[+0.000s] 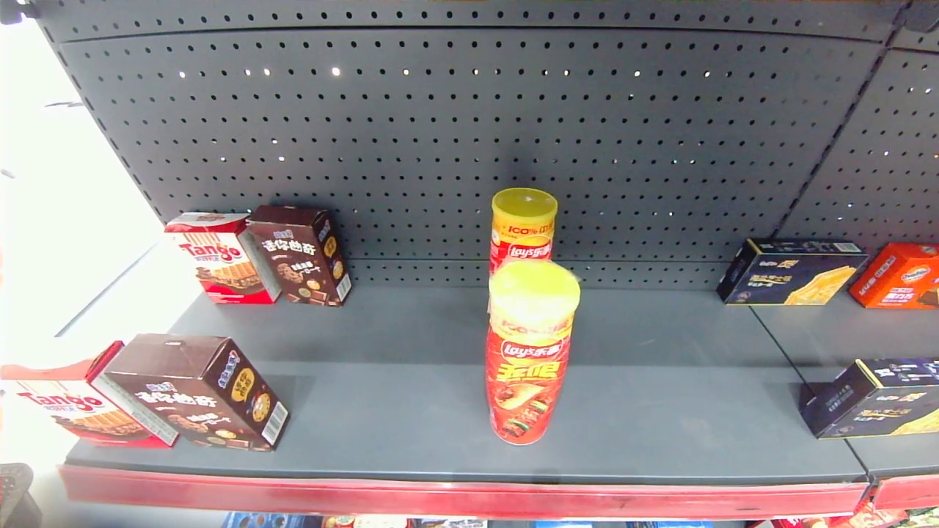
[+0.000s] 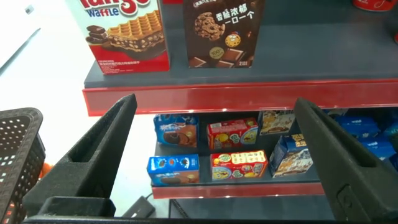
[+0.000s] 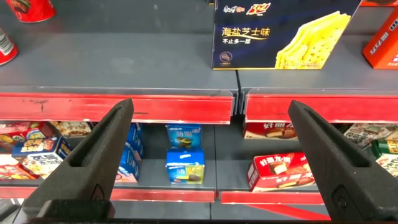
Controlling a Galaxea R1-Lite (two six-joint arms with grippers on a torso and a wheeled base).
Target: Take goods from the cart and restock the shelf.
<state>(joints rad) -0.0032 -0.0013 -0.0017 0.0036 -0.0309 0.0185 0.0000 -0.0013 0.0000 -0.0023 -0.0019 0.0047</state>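
My left gripper [image 2: 214, 102] and right gripper [image 3: 210, 106] sit released and empty facing the shelf [image 1: 660, 396], rear chip can [image 1: 522, 227] at twelve o'clock of the front chip can [image 1: 530, 367], so I judge a fresh cart pick comes next.

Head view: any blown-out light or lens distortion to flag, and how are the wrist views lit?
Head view: blown-out white left of the shelf; light pinpricks through the pegboard, whose top edge bows from lens distortion. Left wrist view: washed-out white around the black basket. Right wrist view: evenly lit, no glare.
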